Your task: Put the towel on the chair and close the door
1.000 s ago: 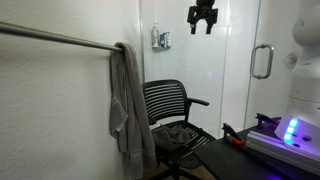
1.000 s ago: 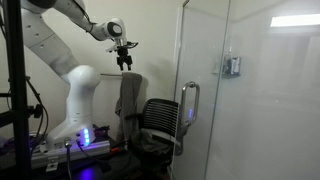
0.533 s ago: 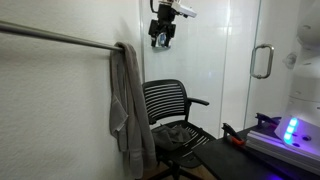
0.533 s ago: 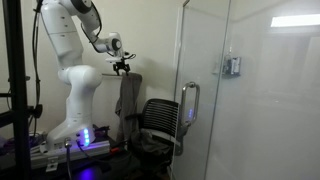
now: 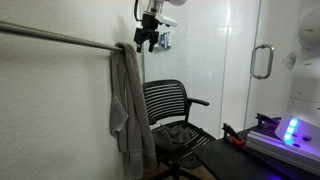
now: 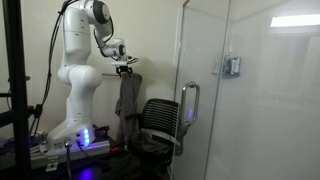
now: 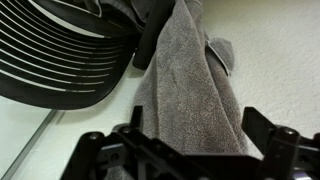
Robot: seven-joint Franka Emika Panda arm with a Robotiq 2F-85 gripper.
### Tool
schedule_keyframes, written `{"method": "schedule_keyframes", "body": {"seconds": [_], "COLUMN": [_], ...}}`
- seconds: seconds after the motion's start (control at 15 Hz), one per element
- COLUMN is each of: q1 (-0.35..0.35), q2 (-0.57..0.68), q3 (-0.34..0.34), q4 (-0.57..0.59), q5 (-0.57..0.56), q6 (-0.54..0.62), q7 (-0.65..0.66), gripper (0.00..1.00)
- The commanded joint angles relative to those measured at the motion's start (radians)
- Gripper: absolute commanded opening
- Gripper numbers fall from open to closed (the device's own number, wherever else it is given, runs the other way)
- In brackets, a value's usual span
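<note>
Rail point(image 5: 60, 38): a metal bar on the white wall, run toward 3 o'clock; the cloth is carried at its end.

Towel point(image 5: 127, 100): draped over the rail end, limp, both tails hung toward 6 o'clock. Not yet on the chair. In the wrist view it is seen hanging beside the slatted backrest point(image 7: 60, 50).

Tool point(image 5: 147, 42): fingers spread wide, nothing held. It is placed near the towel's fold, at about 1 o'clock of it; contact is not made out.

Chair point(image 5: 175, 112): at 4 o'clock of the towel, just beside the hanging tails.

Door point(image 5: 243, 100): at 2 o'clock of the chair, well apart from the tool, its handle point(image 5: 262, 62) untouched. Closing is judged outstanding.

Step in hand: judged to be the approach for a grasp at the fold.

Method: the tool is best lowered toward 7 o'clock so that one finger is passed to each side of the bunched cloth just under the rail. The rail itself is not to be clamped. A thick bunch should be taken, then raised toward 12 o'clock until the bar is cleared, before any carry toward the chair.

Risk: a thin pinch may be lost, and the tails may be dragged along the rail.
</note>
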State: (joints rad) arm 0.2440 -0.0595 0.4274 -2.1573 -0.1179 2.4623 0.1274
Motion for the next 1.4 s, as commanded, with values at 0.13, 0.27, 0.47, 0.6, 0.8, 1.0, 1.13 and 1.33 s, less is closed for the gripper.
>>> {"method": "schedule_keyframes", "body": {"seconds": [0.13, 0.27, 0.47, 0.6, 0.8, 1.0, 1.13, 1.33], "q1": [0.039, 0.053, 0.081, 0.101, 0.124, 0.140, 0.149, 0.157], "q2": [0.104, 0.142, 0.200, 0.238, 0.293, 0.323, 0.331, 0.329], "q3": [-0.034, -0.042, -0.071, -0.088, -0.097, -0.104, -0.112, -0.126], "q4": [0.031, 0.061, 0.120, 0.162, 0.212, 0.231, 0.236, 0.237], "q5": [-0.099, -0.166, -0.249, -0.252, -0.192, -0.166, -0.163, -0.169], "q6": [0.031, 0.056, 0.094, 0.114, 0.131, 0.148, 0.149, 0.148], "q7": [0.096, 0.144, 0.229, 0.255, 0.216, 0.186, 0.179, 0.183], "gripper": [1.00, 1.00, 1.00, 1.00, 1.00, 0.66, 0.52, 0.33]}}
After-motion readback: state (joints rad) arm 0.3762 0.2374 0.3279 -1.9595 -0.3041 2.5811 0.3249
